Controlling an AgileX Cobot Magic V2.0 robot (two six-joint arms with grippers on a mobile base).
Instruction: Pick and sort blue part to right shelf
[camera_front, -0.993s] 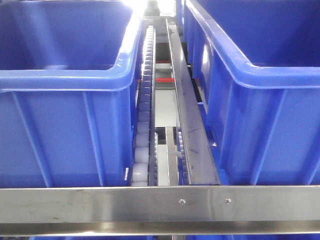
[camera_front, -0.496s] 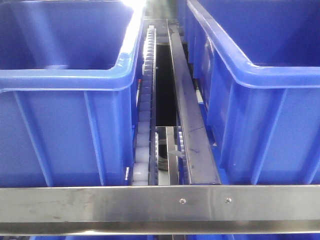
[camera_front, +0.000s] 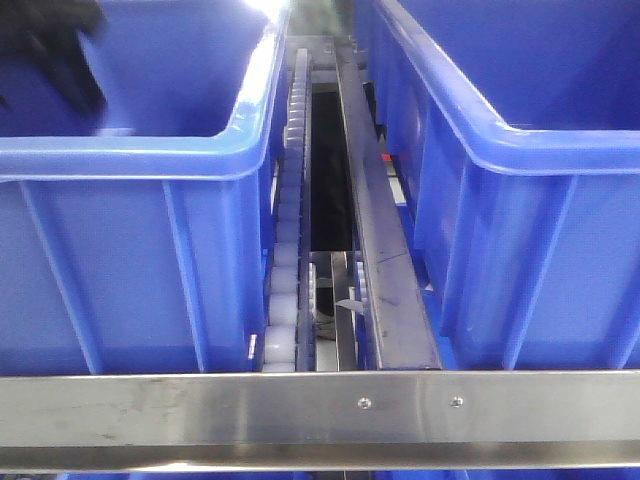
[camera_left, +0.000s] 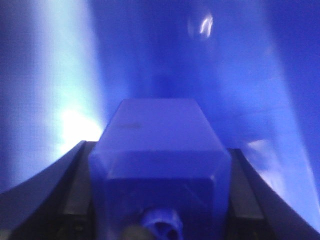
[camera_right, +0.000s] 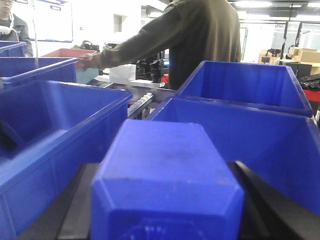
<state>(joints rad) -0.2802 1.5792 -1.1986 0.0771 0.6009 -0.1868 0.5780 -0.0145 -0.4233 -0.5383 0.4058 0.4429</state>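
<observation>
Gripping a blue part (camera_left: 159, 145), left end effector (camera_left: 160, 192) sits inside left bin (camera_front: 130, 160); only right wrist view shows right end effector (camera_right: 167, 202) clamped on second blue part (camera_right: 165, 160).

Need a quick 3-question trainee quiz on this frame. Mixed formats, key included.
1. True or false: a roller track runs between the left bin and the right bin.
2. In the right wrist view, what does the right hand hold? A) a red cap B) a blue part C) nothing
3. Fill in: in the front view, the dark blurred arm shows over the ____ bin.

Key: 1 true; 2 B; 3 left.
</observation>
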